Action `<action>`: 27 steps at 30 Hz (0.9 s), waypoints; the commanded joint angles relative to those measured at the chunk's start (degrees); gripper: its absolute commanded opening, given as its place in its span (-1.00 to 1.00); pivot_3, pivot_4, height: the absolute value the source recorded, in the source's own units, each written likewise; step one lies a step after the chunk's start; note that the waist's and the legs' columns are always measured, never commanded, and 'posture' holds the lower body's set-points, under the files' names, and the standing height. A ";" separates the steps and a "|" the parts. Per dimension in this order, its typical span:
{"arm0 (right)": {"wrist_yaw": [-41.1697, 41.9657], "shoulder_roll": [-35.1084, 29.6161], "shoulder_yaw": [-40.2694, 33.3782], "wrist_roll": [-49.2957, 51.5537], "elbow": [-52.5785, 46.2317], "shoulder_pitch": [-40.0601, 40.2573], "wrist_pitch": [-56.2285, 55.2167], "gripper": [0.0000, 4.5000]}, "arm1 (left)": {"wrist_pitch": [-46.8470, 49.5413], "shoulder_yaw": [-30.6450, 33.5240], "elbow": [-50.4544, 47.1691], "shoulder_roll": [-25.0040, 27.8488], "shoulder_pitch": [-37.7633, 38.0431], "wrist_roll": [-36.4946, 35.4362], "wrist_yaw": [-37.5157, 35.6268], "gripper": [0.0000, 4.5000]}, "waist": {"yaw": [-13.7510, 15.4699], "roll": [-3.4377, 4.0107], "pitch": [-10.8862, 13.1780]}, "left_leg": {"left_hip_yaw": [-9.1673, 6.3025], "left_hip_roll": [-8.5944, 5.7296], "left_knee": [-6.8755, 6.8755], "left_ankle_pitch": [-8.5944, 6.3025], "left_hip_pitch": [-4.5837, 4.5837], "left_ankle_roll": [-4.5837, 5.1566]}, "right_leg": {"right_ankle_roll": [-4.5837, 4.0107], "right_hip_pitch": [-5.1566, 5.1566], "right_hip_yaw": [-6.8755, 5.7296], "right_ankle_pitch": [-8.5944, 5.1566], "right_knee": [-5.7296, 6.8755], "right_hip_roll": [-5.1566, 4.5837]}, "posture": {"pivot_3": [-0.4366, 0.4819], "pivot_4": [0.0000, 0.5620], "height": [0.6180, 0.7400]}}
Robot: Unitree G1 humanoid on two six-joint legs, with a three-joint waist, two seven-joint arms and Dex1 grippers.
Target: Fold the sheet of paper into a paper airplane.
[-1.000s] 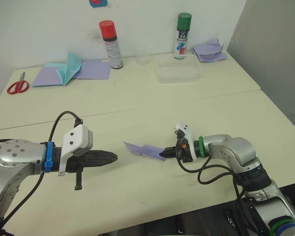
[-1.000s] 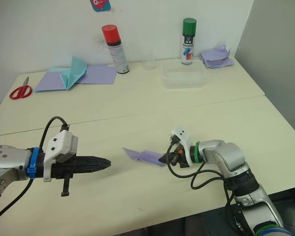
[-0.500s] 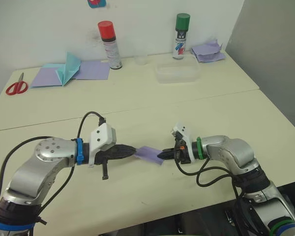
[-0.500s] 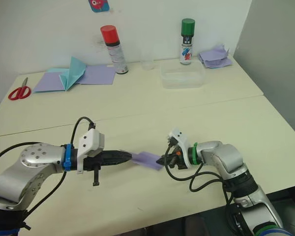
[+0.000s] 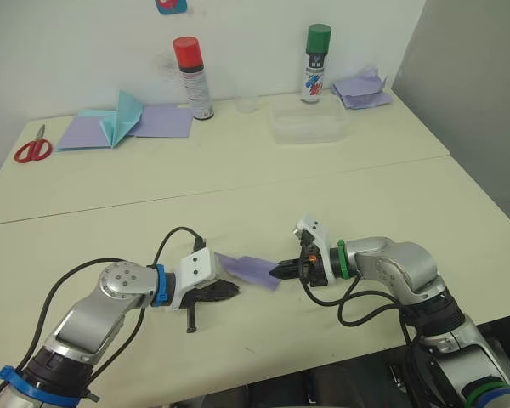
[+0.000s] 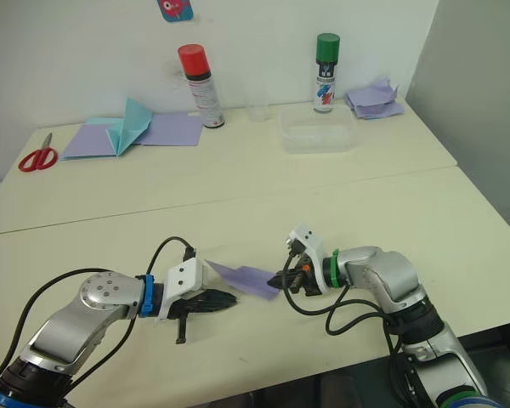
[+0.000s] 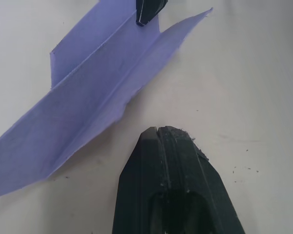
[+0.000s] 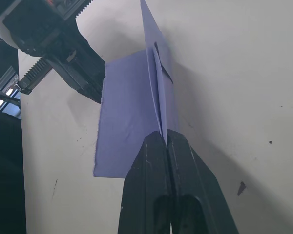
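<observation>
Paper is the whole matter here: the paper airplane (image 5: 253,269), a pale lavender dart folded thin, is held low over the near table (image 5: 238,348) between the two grippers, well on the robot's side of the clear plastic tray (image 5: 307,127) at the back. It looks near weightless and limp where single-layered, stiffer only along its creases and the upright centre ridge, so it will likely slide or flutter at any nudge and crumple under a hard pinch. The right gripper (image 5: 280,270) has its fingers closed tight on the ridge at the end of the dart nearest it, one wing spreading flat to the left in the right wrist view. The left gripper (image 5: 229,291) sits just beside the dart's opposite end, fingers pressed together with nothing between them, tips apart from the paper's edge. Best purchase, by my judgement, is that doubled ridge or a folded edge, where the layers give some stiffness; the single-ply wing would simply buckle.
</observation>
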 commanded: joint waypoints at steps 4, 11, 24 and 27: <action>0.32 -0.38 -0.58 1.19 -1.48 -0.38 -0.34 -0.99 | 10.21 9.82 -7.64 0.08 -2.51 -13.60 0.99 -1.00 | -0.01 0.00 0.00 | 0.01 0.00 0.22 -0.02 -0.01 0.03 | 0.01 0.00 0.01 -0.01 0.17 0.00 | -0.05 -0.47 1.00; 1.33 -0.94 -0.34 2.84 -2.34 -0.81 0.75 -0.99 | 6.96 3.74 -4.56 -0.07 -2.49 -5.69 2.55 -1.00 | 0.00 0.00 0.00 | 0.16 -0.02 0.25 -0.02 0.07 0.04 | 0.01 0.07 -0.03 0.00 0.30 0.01 | -0.05 -0.47 1.00; -1.51 0.52 -3.52 4.69 0.68 -1.70 4.52 -0.99 | 2.62 3.67 -2.75 3.23 2.82 -1.39 -0.45 -1.00 | -0.01 -0.01 0.00 | 0.15 0.01 0.24 -0.03 0.02 0.04 | 0.01 0.01 0.00 0.00 0.28 0.00 | -0.05 -0.47 1.00; -1.60 0.83 -3.89 4.82 1.40 -2.11 4.83 -0.99 | 3.88 8.87 -5.77 6.62 7.68 -4.52 -2.46 -1.00 | -0.17 0.00 0.00 | 0.16 0.03 0.24 -0.03 0.03 0.04 | 0.01 -0.05 0.04 0.00 0.32 0.01 | -0.05 -0.47 1.00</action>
